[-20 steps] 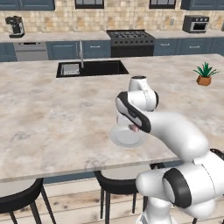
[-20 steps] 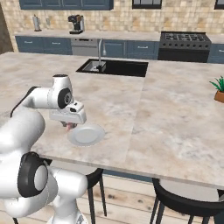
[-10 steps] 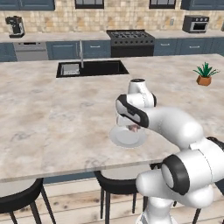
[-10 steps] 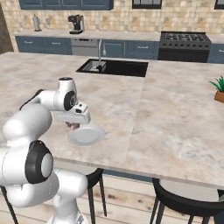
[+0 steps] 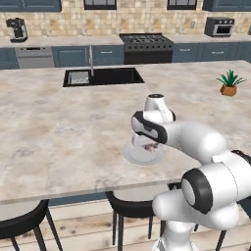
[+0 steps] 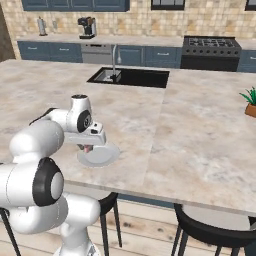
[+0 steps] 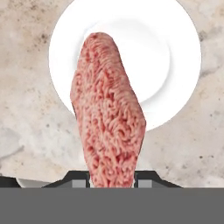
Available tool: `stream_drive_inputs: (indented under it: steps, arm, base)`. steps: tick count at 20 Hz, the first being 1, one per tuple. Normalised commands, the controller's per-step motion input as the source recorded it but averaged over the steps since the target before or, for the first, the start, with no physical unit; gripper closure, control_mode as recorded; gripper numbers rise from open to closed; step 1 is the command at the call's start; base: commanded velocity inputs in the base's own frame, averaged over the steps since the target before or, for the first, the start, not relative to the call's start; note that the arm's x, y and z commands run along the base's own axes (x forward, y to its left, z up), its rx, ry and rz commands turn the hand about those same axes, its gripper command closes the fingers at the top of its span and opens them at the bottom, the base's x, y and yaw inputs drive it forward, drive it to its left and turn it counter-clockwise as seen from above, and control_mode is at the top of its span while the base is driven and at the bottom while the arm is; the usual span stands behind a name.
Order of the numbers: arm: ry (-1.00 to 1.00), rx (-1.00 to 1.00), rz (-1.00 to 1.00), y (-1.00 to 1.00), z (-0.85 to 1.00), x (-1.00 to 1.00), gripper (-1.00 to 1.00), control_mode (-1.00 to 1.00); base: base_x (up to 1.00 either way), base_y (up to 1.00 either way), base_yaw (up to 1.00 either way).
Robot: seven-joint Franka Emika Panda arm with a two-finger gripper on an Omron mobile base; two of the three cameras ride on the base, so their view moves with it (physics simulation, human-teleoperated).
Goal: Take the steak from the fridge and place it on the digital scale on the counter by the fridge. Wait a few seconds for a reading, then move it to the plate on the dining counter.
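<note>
My gripper is shut on the steak, a reddish-pink slab that hangs from the jaws on edge. It is right above the white plate on the beige marbled dining counter. In the left base view the steak shows just over the plate, under the hand. From the right base the steak hangs at the near left rim of the plate. The fridge and the digital scale are out of view.
A black inset sink with a chrome tap lies further back on the counter. A potted plant stands at its right. Black stools stand along the near edge. A stove lines the back wall.
The hand has come down a little with the steak towards the plate. The jaws keep their hold on the meat.
</note>
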Motion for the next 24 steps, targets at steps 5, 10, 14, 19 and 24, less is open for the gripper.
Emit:
stream_drive_inputs:
  steps: [5,10,14,19,24]
  arm:
    - [-0.15,0.08,0.09,0.00,-0.25,0.08,1.00,-1.00]
    - [-0.01,0.01,0.03,-0.01,-0.05,0.35,1.00,-1.00]
    - [0.02,0.00,0.00,-0.01,0.00,0.28,1.00,-1.00]
    - [0.07,0.00,0.00,0.00,-0.01,0.25,1.00,-1.00]
    - [0.05,0.00,0.00,0.00,-0.23,0.01,1.00,-1.00]
  base:
    - [0.00,0.00,0.00]
    - [0.00,0.00,0.00]
    - [0.00,0.00,0.00]
    - [0.00,0.00,0.00]
    - [0.00,0.00,0.00]
